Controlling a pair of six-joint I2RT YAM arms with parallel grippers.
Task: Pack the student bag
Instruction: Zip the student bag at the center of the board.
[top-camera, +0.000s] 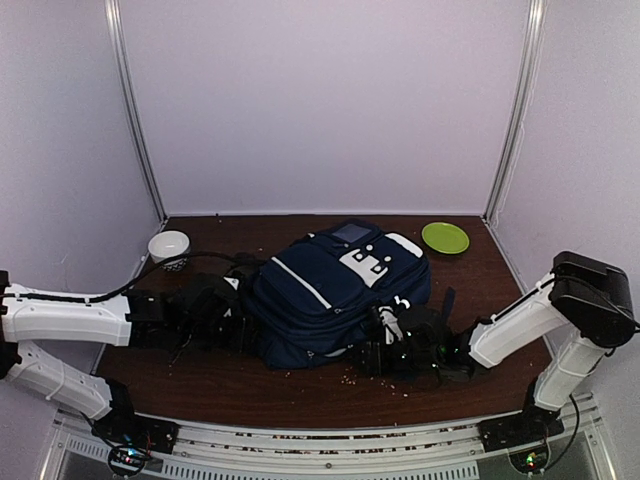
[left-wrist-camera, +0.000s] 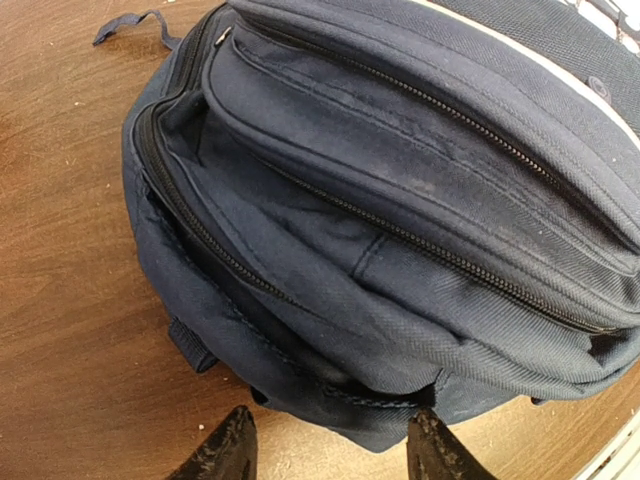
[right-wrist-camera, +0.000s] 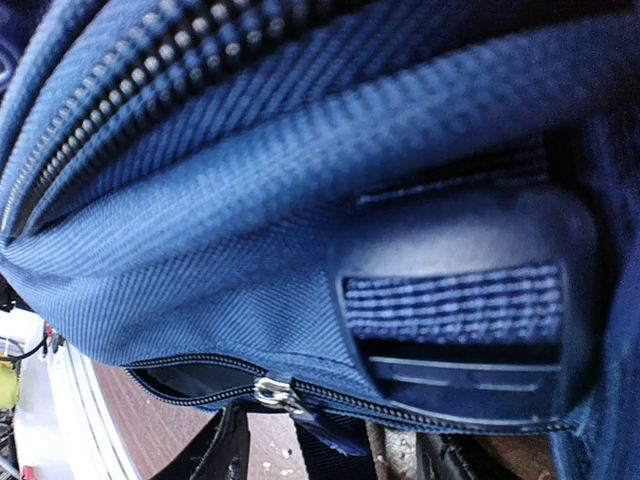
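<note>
The student bag (top-camera: 335, 295) lies in the middle of the brown table, navy with white trim and a white buckled patch. My left gripper (left-wrist-camera: 330, 455) is open at the bag's left end, its fingertips (left-wrist-camera: 225, 450) either side of the bag's lower corner without touching it. Above them a zip compartment (left-wrist-camera: 185, 130) gapes. My right gripper (right-wrist-camera: 335, 460) is open, pressed close under the bag's near right side. The silver zip slider (right-wrist-camera: 272, 392) and its blue pull tab (right-wrist-camera: 345, 440) hang between the fingers, ungripped. The zip is open left of the slider. A dark plastic buckle (right-wrist-camera: 460, 310) fills the right of that view.
A white bowl (top-camera: 168, 245) stands at the back left and a green plate (top-camera: 445, 237) at the back right. Small crumbs (top-camera: 350, 380) are scattered on the table in front of the bag. Pale walls close off three sides.
</note>
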